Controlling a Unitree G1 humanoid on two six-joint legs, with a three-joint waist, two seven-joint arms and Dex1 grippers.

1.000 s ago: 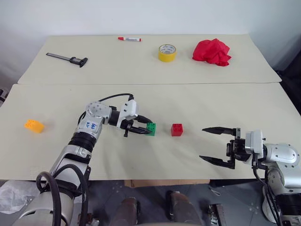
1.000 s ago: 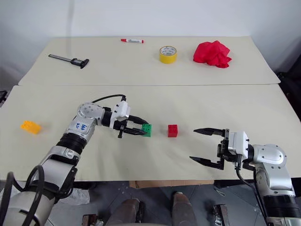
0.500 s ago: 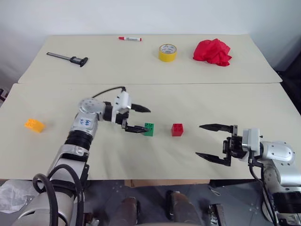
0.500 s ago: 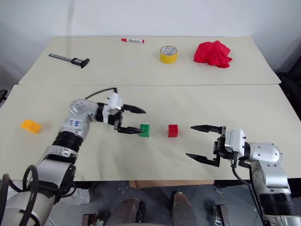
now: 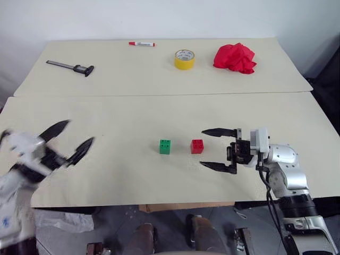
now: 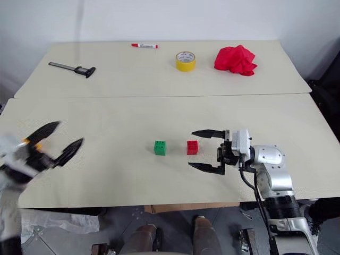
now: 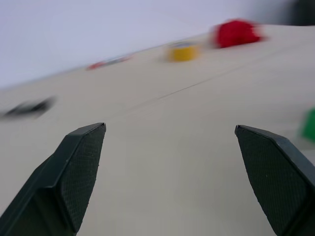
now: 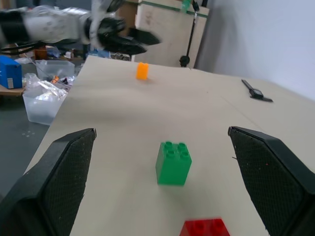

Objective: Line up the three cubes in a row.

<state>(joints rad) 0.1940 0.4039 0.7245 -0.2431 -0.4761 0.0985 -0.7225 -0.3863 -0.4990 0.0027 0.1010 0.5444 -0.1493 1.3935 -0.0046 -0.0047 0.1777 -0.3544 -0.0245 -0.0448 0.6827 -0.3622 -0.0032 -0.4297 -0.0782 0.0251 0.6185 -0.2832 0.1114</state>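
The green brick point(image 5: 165, 146) and red brick point(image 5: 197, 146) sit side by side, slightly apart, mid-bench point(image 5: 133, 175). The orange brick point(image 8: 142, 70) lies well off at nine o'clock, by the left claw point(image 5: 71, 143), which gapes wide and empty. The right claw point(image 5: 213, 149), at three o'clock of the red brick, is spread wide, holding nothing.

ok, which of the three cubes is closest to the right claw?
The red cube: it sits just off the open right claw's fingertips. The green cube lies beyond it, and the orange-yellow cube is far off by the left claw.
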